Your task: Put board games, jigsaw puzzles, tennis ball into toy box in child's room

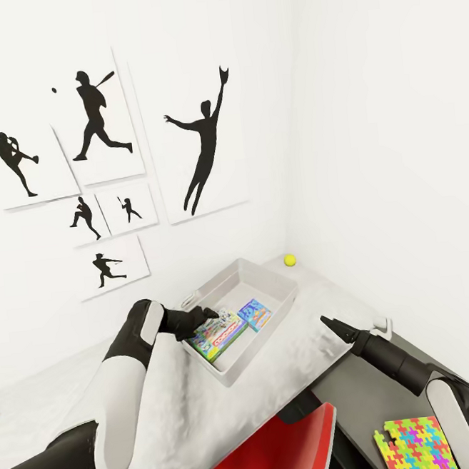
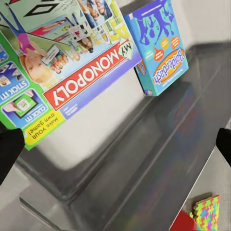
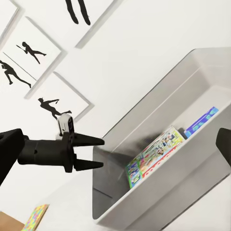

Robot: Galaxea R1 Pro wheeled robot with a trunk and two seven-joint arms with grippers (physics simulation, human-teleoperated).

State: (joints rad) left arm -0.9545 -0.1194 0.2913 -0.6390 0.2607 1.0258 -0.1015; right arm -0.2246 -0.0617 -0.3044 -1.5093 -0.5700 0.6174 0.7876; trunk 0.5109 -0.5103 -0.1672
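The pale grey toy box (image 1: 271,281) stands on the table (image 1: 173,412) near the corner. Inside it lie two board games: the green-edged Monopoly box (image 1: 219,334) (image 2: 72,62) (image 3: 154,156) and a blue one (image 1: 255,313) (image 2: 159,43) (image 3: 199,122). My left gripper (image 1: 208,314) (image 2: 115,147) (image 3: 96,153) hovers over the box's near-left rim, open and empty. The right gripper (image 1: 327,322) (image 3: 115,149) stands open to the box's right, holding nothing. A yellow tennis ball (image 1: 289,259) rests behind the box by the wall. One jigsaw puzzle (image 1: 416,446) (image 2: 207,211) lies at the lower right.
A red chair (image 1: 284,452) sits against the table's front edge below the box. White walls close the corner behind and to the right, with black silhouette posters (image 1: 96,133) on the left wall. Another bright puzzle slab (image 3: 34,216) lies far from the box in the right wrist view.
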